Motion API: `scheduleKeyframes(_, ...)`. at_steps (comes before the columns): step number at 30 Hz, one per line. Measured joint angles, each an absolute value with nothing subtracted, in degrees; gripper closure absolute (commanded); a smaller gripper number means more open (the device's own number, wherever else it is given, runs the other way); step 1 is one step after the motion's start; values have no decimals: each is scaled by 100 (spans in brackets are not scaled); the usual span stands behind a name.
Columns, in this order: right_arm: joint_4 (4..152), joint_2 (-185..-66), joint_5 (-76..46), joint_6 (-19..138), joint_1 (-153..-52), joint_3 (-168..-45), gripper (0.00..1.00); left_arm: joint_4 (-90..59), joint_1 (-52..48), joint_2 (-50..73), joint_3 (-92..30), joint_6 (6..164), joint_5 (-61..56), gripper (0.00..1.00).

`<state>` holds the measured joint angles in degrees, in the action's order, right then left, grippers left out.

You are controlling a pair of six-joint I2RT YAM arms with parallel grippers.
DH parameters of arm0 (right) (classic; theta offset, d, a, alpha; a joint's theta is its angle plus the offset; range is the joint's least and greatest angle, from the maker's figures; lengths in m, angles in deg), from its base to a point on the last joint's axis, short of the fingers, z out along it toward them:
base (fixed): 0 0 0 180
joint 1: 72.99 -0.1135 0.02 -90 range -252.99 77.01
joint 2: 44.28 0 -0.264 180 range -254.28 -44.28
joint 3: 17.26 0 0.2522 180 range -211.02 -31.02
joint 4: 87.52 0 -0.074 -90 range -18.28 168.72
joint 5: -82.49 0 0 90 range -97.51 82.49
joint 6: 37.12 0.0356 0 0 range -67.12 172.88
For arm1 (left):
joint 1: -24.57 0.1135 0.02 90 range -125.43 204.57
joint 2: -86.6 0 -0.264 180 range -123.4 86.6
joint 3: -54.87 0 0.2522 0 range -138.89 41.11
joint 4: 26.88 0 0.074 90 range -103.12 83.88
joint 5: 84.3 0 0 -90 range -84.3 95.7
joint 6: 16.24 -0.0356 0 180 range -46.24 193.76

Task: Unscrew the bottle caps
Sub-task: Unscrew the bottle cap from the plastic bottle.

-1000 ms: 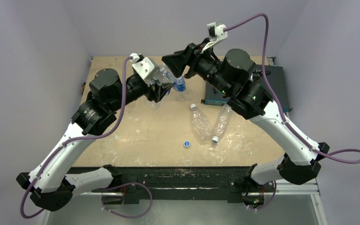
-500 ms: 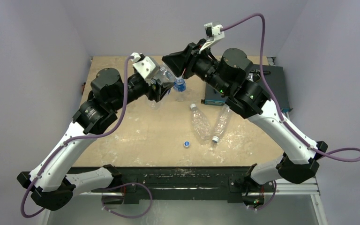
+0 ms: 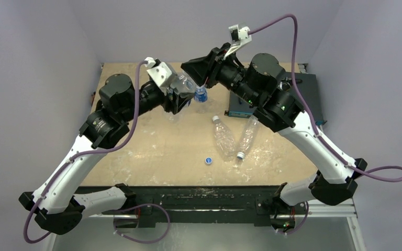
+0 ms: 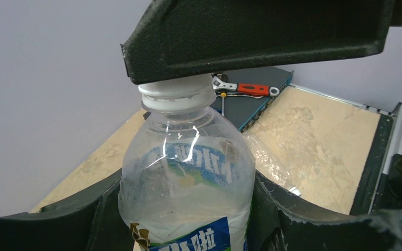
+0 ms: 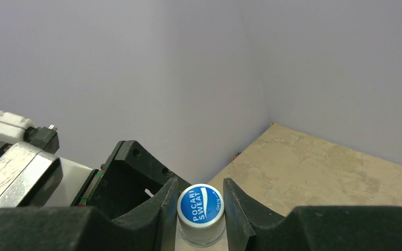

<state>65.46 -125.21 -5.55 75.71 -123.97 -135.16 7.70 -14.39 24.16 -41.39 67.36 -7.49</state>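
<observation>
The left end effector [image 4: 187, 201] is closed on the body of a small clear plastic bottle with a blue, white and green label [image 4: 188, 157]. This labelled bottle is held over the far middle of the bench [image 3: 152, 151]; its base does not rest there. Its round plastic screw cap with a blue printed top [image 5: 201, 206] is seated on the neck. The right end effector [image 5: 199, 189] is closed on that cap, with a finger against each side. Whether the thread has been loosened cannot be told.

Nearer, a loose round blue plastic cap [image 3: 208, 160] lies alone on the bench. Just right of it lie an unlabelled crinkled clear bottle [image 3: 223, 137] and a second crinkled clear bottle [image 3: 246, 137]. The second appears to carry a white cap [image 3: 239, 155] at its near end; the first appears to carry one at its far end.

One cap is judged removed, one is in hand, and at least one is left. A fourth bottle is not made out with certainty.

From above, the gripped cap is hidden under the right end effector. Its printed top and both flanking fingers are shown only by the right wrist view. The label and the grip on the body are shown best by the left wrist view. The loose cap is recorded only from above.
</observation>
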Motion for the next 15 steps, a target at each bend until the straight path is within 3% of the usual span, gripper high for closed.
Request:
scheduleKeyframes(6,6675,-12228,-1388,7348,-12340,-13476,100,877,-1341,2394,-4451,7088,-1879,100)
scheduleKeyframes(15,7246,-11590,-3554,7188,-12080,-12987,100,610,-1341,2399,-4617,7772,-4082,100)
